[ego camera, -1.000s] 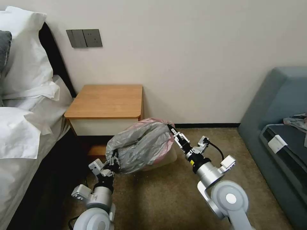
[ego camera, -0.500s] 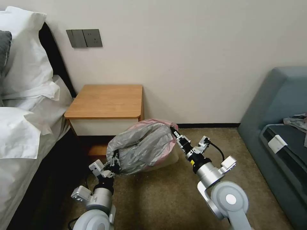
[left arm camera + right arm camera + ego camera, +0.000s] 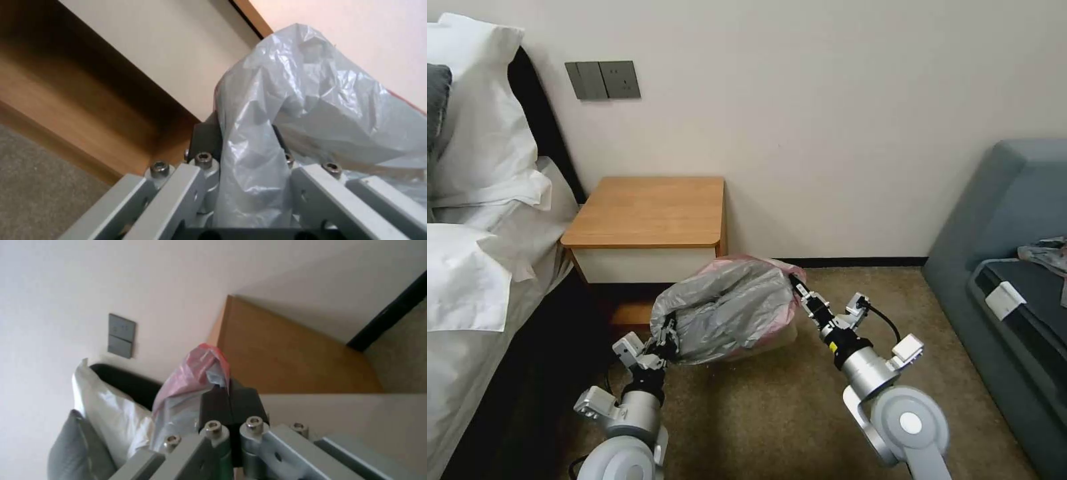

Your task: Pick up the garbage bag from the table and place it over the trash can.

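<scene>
the garbage bag (image 3: 727,310) hangs stretched between the two claws, low over the carpet in front of the counter's (image 3: 647,212) right front corner, its grey crinkled body bulging upward and its pinkish-red rim running along the far and right side. it is off the counter top and held in the air. beneath its right part a pale cream piece of the trash can (image 3: 784,331) peeks out, just below the bag; whether the plastic touches the can cannot be told.

the left claw (image 3: 666,335) sits at the bag's lower left end, below the counter's front edge and near its lower shelf. in the left wrist view the grey film (image 3: 285,133) runs down between the fingers (image 3: 205,140), which are clamped on a gathered fold of it, with the white drawer front and the wooden shelf just behind.

the right claw (image 3: 798,285) sits at the bag's upper right end, to the right of the counter's right front corner. in the right wrist view its two dark pads (image 3: 231,403) are pressed together with the red rim (image 3: 195,373) pinched between them, the film falling away on one side and the counter's wooden side panel (image 3: 285,363) behind.

the bag's left end is lower than its right end, so the opening slopes from the right claw down toward the left one.
</scene>
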